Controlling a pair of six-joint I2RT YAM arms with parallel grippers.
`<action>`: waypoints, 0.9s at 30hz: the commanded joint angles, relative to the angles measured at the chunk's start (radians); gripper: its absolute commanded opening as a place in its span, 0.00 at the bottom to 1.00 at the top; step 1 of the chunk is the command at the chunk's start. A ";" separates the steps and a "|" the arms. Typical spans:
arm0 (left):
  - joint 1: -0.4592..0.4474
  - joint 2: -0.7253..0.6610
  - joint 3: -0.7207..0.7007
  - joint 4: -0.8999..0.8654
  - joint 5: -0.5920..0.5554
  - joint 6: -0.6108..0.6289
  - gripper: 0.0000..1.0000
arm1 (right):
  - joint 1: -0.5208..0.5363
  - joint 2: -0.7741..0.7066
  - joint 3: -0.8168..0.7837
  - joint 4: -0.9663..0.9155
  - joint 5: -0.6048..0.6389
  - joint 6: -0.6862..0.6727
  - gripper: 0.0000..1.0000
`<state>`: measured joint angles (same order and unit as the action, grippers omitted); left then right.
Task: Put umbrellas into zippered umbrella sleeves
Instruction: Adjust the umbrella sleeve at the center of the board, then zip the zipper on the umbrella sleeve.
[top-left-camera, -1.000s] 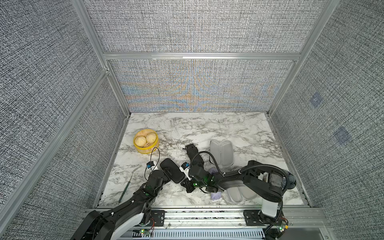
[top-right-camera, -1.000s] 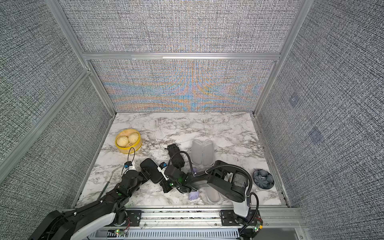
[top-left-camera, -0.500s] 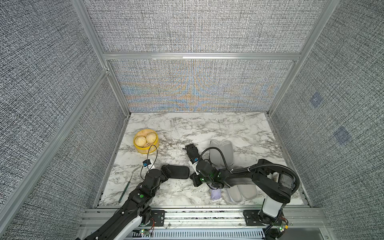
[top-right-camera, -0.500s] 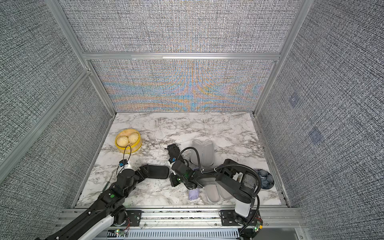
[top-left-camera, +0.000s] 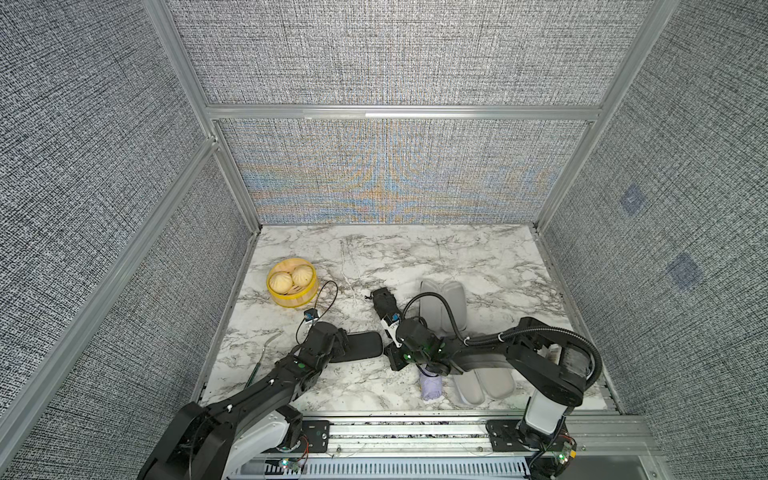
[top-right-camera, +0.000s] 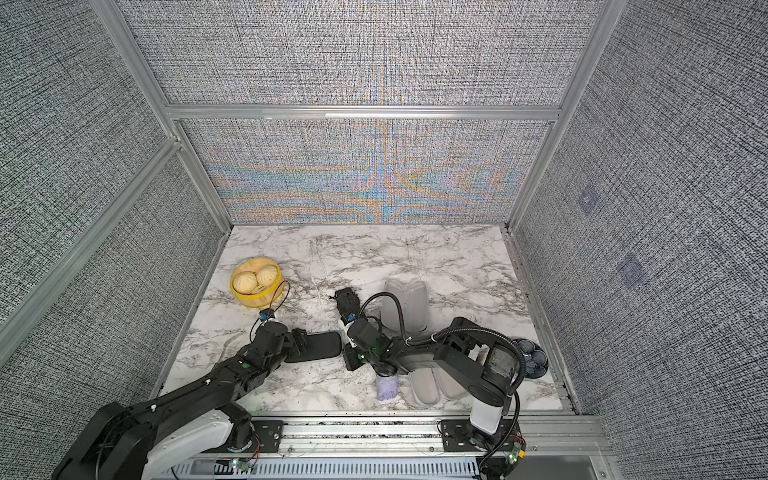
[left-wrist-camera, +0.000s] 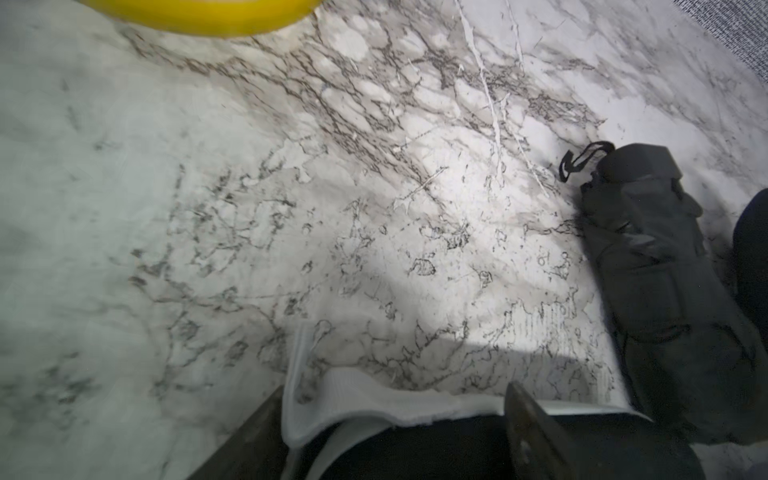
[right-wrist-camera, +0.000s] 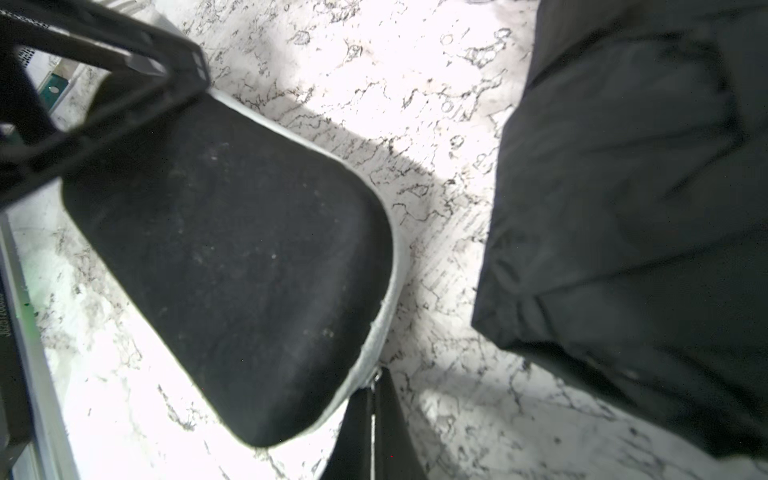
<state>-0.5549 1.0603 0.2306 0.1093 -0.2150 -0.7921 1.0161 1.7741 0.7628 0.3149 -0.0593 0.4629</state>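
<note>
Since 1 second ago the black sleeve (top-left-camera: 362, 347) has swung from a slant at my left wrist to lie flat across the marble, its far end at my right claw (right-wrist-camera: 374, 409). The right claw is clenched with nothing visible between its tips, which sit at the sleeve's grey zipper rim. My left claw (left-wrist-camera: 390, 419) straddles the other end. The jaws stand wide, 1 on each side, but the wrist view is too blurred to tell whether they press. The black umbrella (top-left-camera: 384, 304) lies outside on the marble, just beyond the right claw. Judgement: the sleeve is now placed for opening, with 0 umbrellas stowed here.
</note>
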 joint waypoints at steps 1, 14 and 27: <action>-0.002 0.055 -0.021 0.103 0.112 -0.001 0.69 | 0.011 -0.002 -0.008 -0.035 -0.021 -0.006 0.00; -0.001 0.171 -0.027 0.114 0.050 -0.004 0.44 | 0.094 -0.043 -0.013 -0.051 0.008 0.034 0.00; -0.001 0.204 -0.020 0.159 0.070 -0.009 0.34 | 0.187 -0.038 0.050 -0.063 0.012 0.046 0.00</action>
<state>-0.5537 1.2484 0.2142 0.3672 -0.2199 -0.7601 1.1751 1.7317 0.7891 0.1951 0.0849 0.5163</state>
